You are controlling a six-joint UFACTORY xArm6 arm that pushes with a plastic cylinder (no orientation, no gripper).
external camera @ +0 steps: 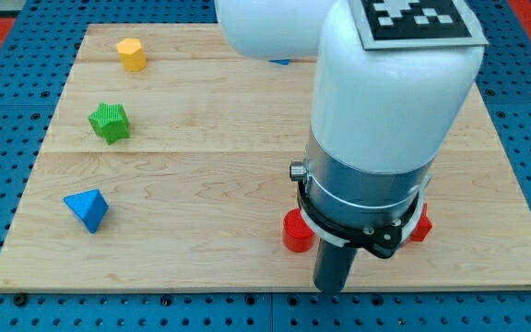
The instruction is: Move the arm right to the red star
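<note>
A small part of a red block (pixel 420 226), probably the red star, peeks out at the right side of the arm's body near the view's bottom right. A red cylinder-like block (pixel 296 231) stands just left of the rod. The dark rod comes down between them, and my tip (pixel 331 289) is near the board's bottom edge, below and between the two red blocks. The arm hides most of the red star.
A yellow block (pixel 131 53) sits at the top left, a green star (pixel 110 122) below it, and a blue triangular block (pixel 87 209) at the lower left. A sliver of a blue block (pixel 281 62) shows under the arm at the top. The wooden board (pixel 201 166) lies on blue pegboard.
</note>
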